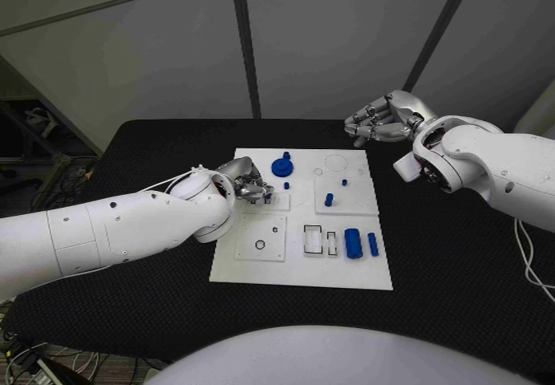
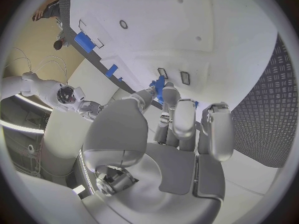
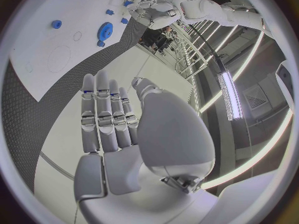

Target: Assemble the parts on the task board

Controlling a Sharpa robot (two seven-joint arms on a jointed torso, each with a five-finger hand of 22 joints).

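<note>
The white task board (image 1: 303, 269) lay in the middle of the black surface (image 1: 463, 265). On it, a blue gear (image 1: 282, 167) sat near the far edge, two small blue pegs (image 1: 329, 199) stood just right of centre, and a blue cylinder (image 1: 353, 242) with a slimmer blue bar (image 1: 372, 243) lay side by side near the right edge, close to the robot. The left hand (image 1: 245, 183) rested over the board's left part, beside the gear; its fingers (image 2: 184, 118) were drawn together around a small blue part (image 2: 160, 87) seen just past the fingertips in the left wrist view, though whether the part was actually gripped could not be told. The right hand (image 1: 382, 119) was held off the board, beyond its far right corner, holding nothing; in the right wrist view its fingers (image 3: 102, 112) were extended side by side, while the head view showed them loosely curled.
</note>
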